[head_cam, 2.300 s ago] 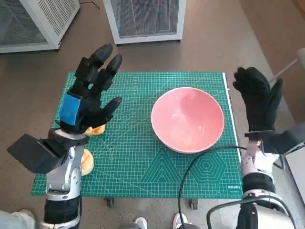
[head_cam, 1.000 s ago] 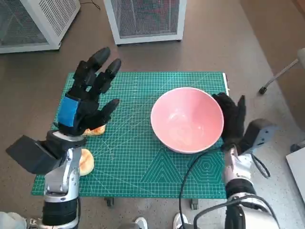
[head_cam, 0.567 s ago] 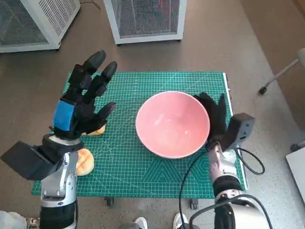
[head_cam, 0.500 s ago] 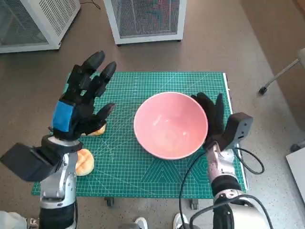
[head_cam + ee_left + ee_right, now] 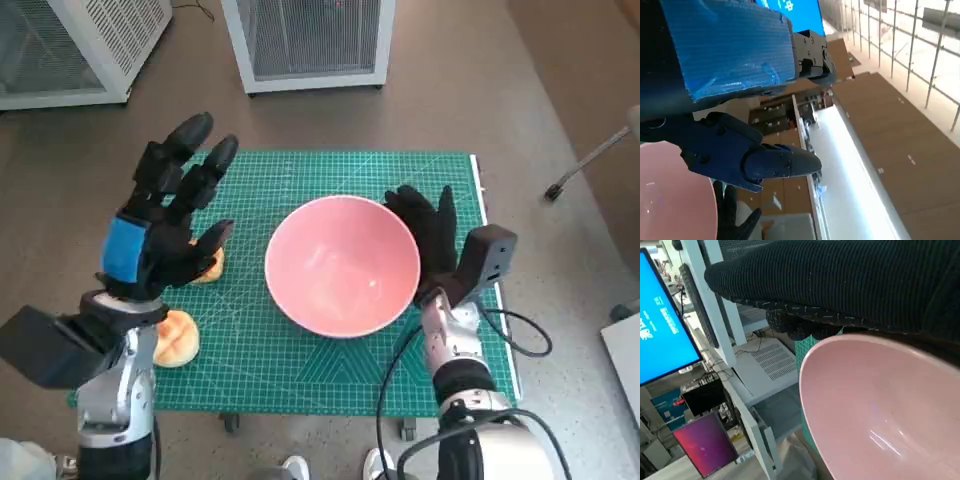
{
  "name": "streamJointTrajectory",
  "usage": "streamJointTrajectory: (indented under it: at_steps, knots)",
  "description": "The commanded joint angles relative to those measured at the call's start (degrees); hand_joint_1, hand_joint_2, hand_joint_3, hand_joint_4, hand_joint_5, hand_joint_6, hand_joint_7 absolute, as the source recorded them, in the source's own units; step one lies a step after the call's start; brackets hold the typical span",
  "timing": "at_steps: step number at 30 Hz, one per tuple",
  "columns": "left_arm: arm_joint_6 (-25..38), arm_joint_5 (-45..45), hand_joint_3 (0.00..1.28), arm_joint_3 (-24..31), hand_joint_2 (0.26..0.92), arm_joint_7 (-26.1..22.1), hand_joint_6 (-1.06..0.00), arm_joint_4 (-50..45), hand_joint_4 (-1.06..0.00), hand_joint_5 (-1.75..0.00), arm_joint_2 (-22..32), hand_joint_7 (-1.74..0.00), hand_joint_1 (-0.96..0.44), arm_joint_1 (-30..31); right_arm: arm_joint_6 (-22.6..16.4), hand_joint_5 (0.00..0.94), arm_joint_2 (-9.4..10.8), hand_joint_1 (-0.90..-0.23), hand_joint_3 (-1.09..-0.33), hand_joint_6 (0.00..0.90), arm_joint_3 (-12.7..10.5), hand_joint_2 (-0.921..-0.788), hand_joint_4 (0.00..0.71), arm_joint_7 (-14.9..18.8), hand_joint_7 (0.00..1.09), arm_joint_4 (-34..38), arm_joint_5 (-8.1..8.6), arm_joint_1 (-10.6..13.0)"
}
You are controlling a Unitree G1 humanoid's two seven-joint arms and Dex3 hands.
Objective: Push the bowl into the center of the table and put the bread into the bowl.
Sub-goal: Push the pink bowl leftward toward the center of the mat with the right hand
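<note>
1. Head view: my right hand (image 5: 425, 235) lies flat against the right side of the pink bowl (image 5: 342, 279), fingers straight and close together, holding nothing. The bowl stands on the green mat (image 5: 270, 340), close to its middle. I judge that very little pushing is left, and it goes to the left, away from my right palm.
2. Head view again: my left hand (image 5: 165, 225) hangs above the left part of the mat with its fingers spread and nothing in it. Two pieces of bread are there: one bread roll (image 5: 170, 338) near the left front edge, and a second piece (image 5: 208, 264) partly hidden under my left fingers. Both lie to the left of the bowl, so my left hand is clearly the nearer one for the bread, and the bowl is to its right.
3. Left wrist view: my left fingers (image 5: 755, 157) are apart and empty; a part of the bowl rim shows at the edge. The bread is not visible.
4. Right wrist view: the glove (image 5: 850, 285) touches the bowl's outer wall, and the bowl's inside is empty.
</note>
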Motion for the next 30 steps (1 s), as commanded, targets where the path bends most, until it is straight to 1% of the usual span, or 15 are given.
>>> streamJointTrajectory:
  at_steps: [1, 7, 13, 23, 30]
  knots:
    - [1.0, 0.0, 0.32, 0.4, 0.921, 0.9, -0.13, -2.1, -0.38, -0.03, 0.1, -0.52, -0.43, 1.1, 1.1, 0.004, 1.2, -0.569, -0.589, 0.486, 0.6, -0.921, 0.291, 0.4, 0.04, 0.7, -1.07, -0.5]
    - [1.2, 0.5, 0.33, 0.4, 0.921, 1.2, -0.11, -2.4, -0.38, -0.02, 0.4, -0.52, -0.43, 1.2, 1.4, 0.003, 2.0, -0.569, -0.587, 0.486, 1.0, -0.921, 0.293, 0.2, 0.04, 0.8, -1.85, -0.9]
    - [1.2, 0.7, 0.33, 0.4, 0.921, 1.4, -0.11, -2.2, -0.38, -0.02, 0.4, -0.53, -0.43, 1.1, 2.0, 0.005, 2.4, -0.570, -0.581, 0.483, 1.2, -0.921, 0.297, 0.3, 0.04, 0.9, -2.04, -1.2]
    - [0.8, 0.8, 0.33, 0.2, 0.921, 1.3, -0.10, -1.7, -0.38, -0.02, 0.2, -0.54, -0.43, 1.0, 3.1, 0.007, 1.9, -0.574, -0.571, 0.488, 1.3, -0.921, 0.308, 0.6, 0.04, 0.8, -2.07, -1.8]
    - [0.6, 0.8, 0.33, 0.1, 0.921, 1.4, -0.10, -1.7, -0.38, -0.02, 0.0, -0.54, -0.43, 1.2, 2.7, 0.006, 0.7, -0.580, -0.564, 0.479, 1.3, -0.921, 0.310, 0.9, 0.03, 0.6, -2.00, -1.7]
